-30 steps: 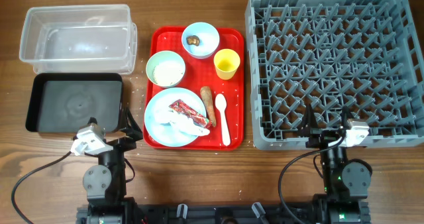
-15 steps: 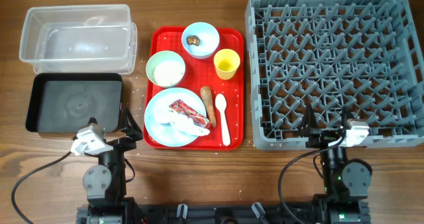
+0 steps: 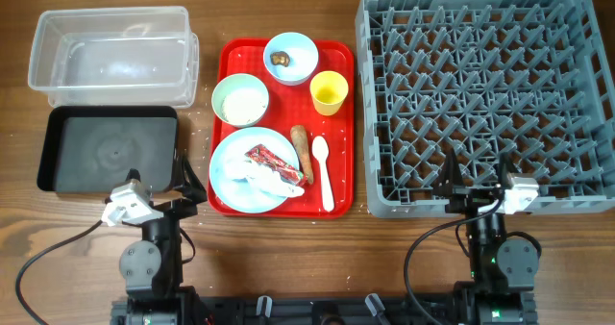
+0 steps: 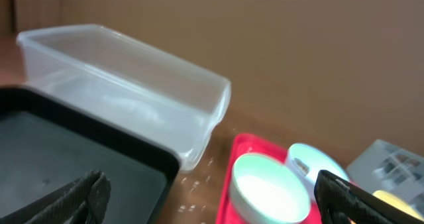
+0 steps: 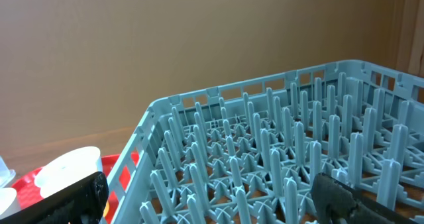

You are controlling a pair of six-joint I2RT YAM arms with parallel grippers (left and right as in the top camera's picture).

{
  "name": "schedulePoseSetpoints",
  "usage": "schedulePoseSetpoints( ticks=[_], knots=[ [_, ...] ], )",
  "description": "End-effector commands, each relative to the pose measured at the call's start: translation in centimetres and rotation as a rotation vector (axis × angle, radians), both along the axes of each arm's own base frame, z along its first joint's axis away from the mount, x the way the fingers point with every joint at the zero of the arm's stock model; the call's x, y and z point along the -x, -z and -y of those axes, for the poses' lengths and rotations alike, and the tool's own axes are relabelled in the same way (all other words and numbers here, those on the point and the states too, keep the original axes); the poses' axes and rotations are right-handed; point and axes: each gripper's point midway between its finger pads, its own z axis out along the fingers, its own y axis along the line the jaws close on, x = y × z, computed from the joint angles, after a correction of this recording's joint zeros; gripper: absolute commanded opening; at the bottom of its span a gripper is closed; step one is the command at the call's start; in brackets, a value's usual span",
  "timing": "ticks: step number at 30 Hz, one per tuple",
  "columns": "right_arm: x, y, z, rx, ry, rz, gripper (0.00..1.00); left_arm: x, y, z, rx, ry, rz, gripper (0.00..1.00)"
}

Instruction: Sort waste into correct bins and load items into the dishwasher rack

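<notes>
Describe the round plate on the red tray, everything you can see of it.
The plate is round, pale blue and smooth, with a low rim. It lies flat, right side up, in the near left corner of the red tray. A red wrapper and a crumpled white tissue rest on its right half; its left half is bare. A brown stick lies on the tray by its right edge.

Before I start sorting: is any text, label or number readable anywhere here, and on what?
On the red printed wrapper, lying on the pale blue plate: printing visible, too small to read.
On the clear tub, black tray, dishwasher rack, red tray: no lettering seen.
</notes>
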Motion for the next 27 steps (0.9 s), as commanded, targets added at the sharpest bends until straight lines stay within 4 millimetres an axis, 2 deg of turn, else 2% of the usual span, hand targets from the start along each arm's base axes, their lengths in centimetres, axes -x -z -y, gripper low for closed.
schedulePoseSetpoints(
  ticks=[1, 3, 6, 10, 13, 15, 18, 22, 24, 27],
  knots=[
    [0.1, -1.0, -0.1, -0.022, -0.012, 0.045, 1.00, -0.1, -2.1, 1.6, -0.022, 0.092, 0.088, 1.00],
    [0.3, -2.5, -1.2, 0.005, -0.071, 0.103, 1.00, 0.0, -3.1, 2.2, -0.028, 0.124, 0.129, 1.00],
    [0.9, -4.7, -3.0, 0.189, -0.155, 0.187, 1.00, 0.2, -4.9, 2.4, -0.035, 0.136, 0.163, 1.00],
    [1.5, -7.9, -3.3, 0.207, -0.166, 0.232, 1.00, 0.0, -7.4, 2.9, -0.035, 0.165, 0.152, 1.00],
    [1.4, -10.4, -3.8, 0.211, -0.195, 0.236, 1.00, -1.1, -9.5, 3.5, -0.039, 0.201, 0.101, 1.00],
    [0.9, -11.9, -4.1, 0.211, -0.216, 0.212, 1.00, -2.6, -11.5, 4.4, -0.083, 0.260, 0.050, 1.00],
    [-0.2, -13.2, -4.6, 0.206, -0.253, 0.157, 1.00, -4.8, -13.3, 5.0, -0.068, 0.302, -0.031, 1.00],
    [-3.1, -14.4, -4.7, 0.181, -0.280, -0.017, 1.00, -8.9, -14.9, 5.3, -0.029, 0.336, -0.240, 1.00],
    [-4.4, -14.5, -4.7, 0.167, -0.288, -0.106, 1.00, -10.7, -14.9, 5.7, -0.045, 0.358, -0.346, 1.00],
    [-6.1, -14.3, -4.7, 0.143, -0.301, -0.256, 1.00, -13.2, -13.4, 7.3, -0.036, 0.409, -0.523, 1.00]
  ],
)
